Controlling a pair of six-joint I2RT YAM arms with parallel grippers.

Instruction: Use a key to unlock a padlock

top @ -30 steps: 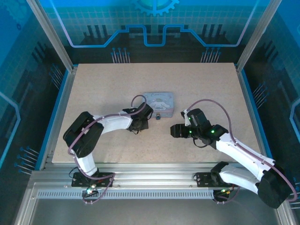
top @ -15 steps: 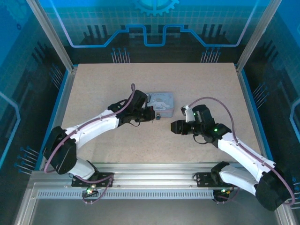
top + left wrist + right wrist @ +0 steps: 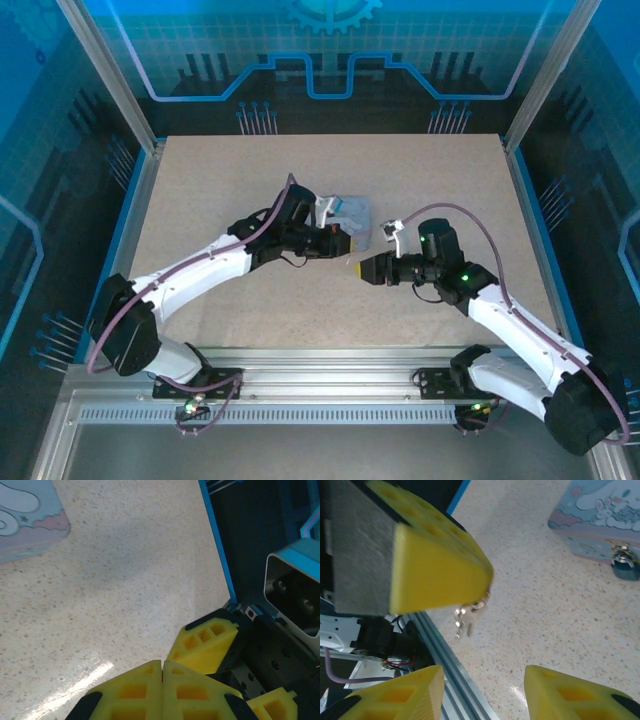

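Pinching the key (image 3: 466,616), the left tool (image 3: 162,670) faces the half-open right tool (image 3: 485,677).

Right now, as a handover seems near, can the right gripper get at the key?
Probably yes. The key dangles in the open from the tip of the shut left gripper. The right gripper faces it with its fingers apart, and nothing seems to lie between them.

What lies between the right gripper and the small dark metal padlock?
Only bare speckled tabletop, in the right wrist view; the thin silvery key hangs aside at the left gripper.
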